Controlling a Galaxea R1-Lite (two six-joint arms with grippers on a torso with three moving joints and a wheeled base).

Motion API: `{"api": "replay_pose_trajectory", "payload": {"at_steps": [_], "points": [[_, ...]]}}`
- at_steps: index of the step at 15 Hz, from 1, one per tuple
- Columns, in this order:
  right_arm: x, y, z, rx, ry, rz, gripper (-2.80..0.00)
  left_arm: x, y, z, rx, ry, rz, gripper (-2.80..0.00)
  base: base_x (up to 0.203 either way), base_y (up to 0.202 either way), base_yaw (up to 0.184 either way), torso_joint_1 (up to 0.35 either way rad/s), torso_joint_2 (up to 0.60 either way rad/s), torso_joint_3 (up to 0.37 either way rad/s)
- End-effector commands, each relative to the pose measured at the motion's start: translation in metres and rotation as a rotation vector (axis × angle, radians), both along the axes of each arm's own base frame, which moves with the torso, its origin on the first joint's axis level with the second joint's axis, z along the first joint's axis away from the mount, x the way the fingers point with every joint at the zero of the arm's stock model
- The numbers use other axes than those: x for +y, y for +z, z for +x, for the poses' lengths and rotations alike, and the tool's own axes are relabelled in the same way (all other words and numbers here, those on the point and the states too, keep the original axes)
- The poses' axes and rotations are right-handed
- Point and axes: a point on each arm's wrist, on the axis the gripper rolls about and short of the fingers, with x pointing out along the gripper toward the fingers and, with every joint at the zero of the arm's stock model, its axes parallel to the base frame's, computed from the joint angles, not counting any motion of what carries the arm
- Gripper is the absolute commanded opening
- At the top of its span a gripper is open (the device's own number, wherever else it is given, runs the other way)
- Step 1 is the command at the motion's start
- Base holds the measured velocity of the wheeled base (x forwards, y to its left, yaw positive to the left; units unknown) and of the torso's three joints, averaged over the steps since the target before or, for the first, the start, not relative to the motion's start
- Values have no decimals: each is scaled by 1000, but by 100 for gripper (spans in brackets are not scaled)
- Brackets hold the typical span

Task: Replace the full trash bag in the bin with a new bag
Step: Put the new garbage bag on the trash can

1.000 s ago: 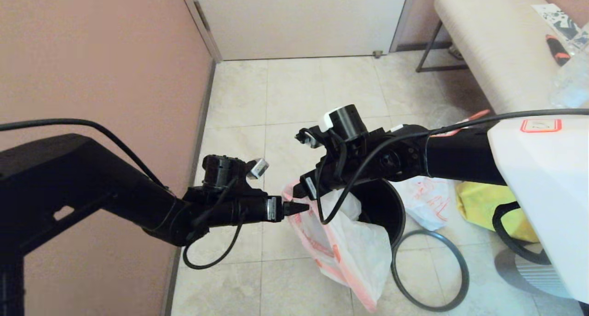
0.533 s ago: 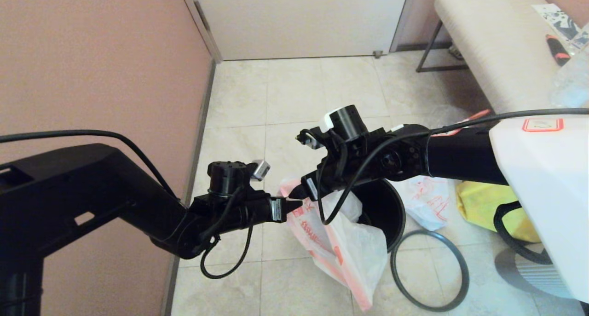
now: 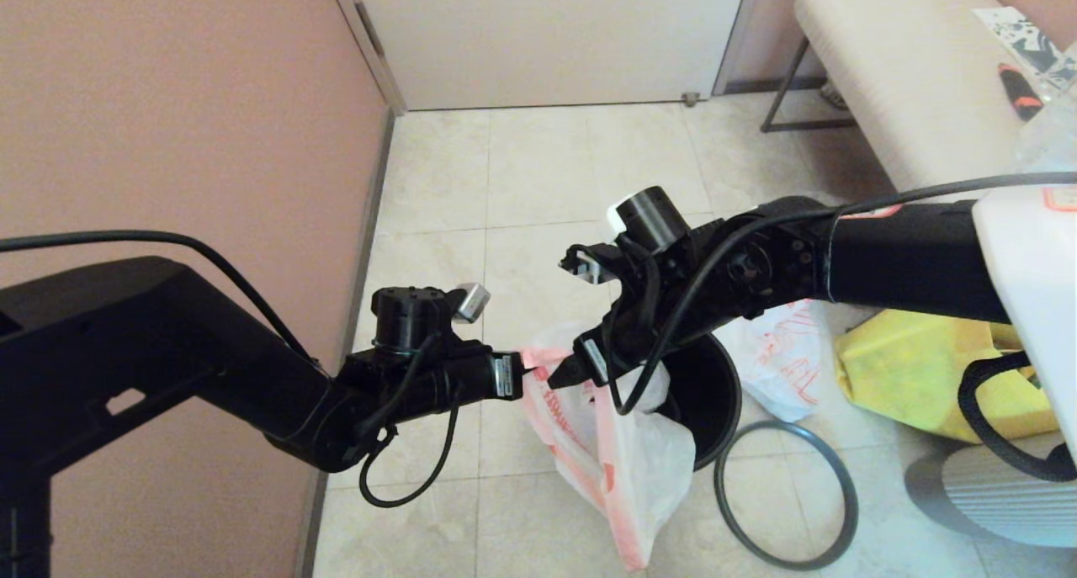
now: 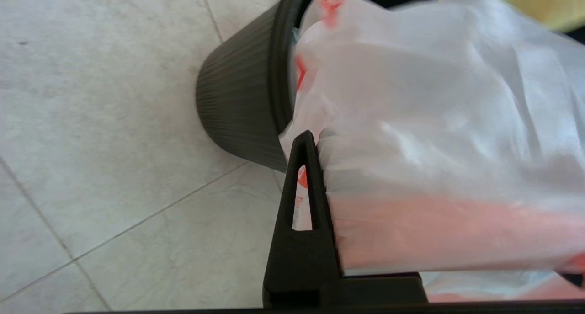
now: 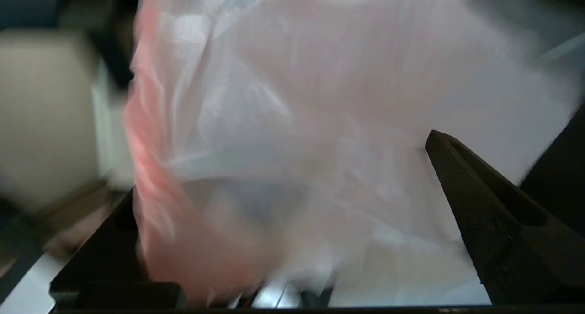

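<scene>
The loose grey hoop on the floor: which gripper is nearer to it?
Right. The right gripper is at the bag's mouth, left of the bin. The left gripper holds the new bag farther left.

A yellow tote bag (image 3: 917,368) slumps on the beige tiled floor (image 3: 538,182), well to the right of the jaws. A cream padded bench (image 3: 900,82) on dark metal legs stands far beyond them to the right. A white door (image 3: 547,31) closes the room ahead, and a pink wall (image 3: 168,115) runs along their left.
</scene>
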Motion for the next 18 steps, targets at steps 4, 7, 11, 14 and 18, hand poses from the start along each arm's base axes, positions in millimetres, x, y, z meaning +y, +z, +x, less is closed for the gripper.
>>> {"api": "replay_pose_trajectory", "payload": {"at_steps": [4, 7, 11, 14, 18], "points": [[-40, 27, -29, 151, 45, 65, 0, -4, -1, 0, 8, -12, -7, -280, 0, 0, 0, 0, 0, 0], [-75, 31, -32, 172, 11, 68, 0, -12, 0, -3, 23, -24, -26, -280, 0, 0, 0, 0, 0, 0], [-118, 32, -28, 178, -108, 66, 0, -26, 11, -7, 4, -57, -48, -280, 0, 0, 0, 0, 0, 0], [-117, 2, -40, 231, -131, 66, -280, -28, 11, -9, 25, -62, -40, -280, 0, 0, 0, 0, 0, 0], [-92, -45, -53, 179, -167, 182, -280, -28, 13, -9, 38, -53, -59, -280, 0, 0, 0, 0, 0, 0]]}}
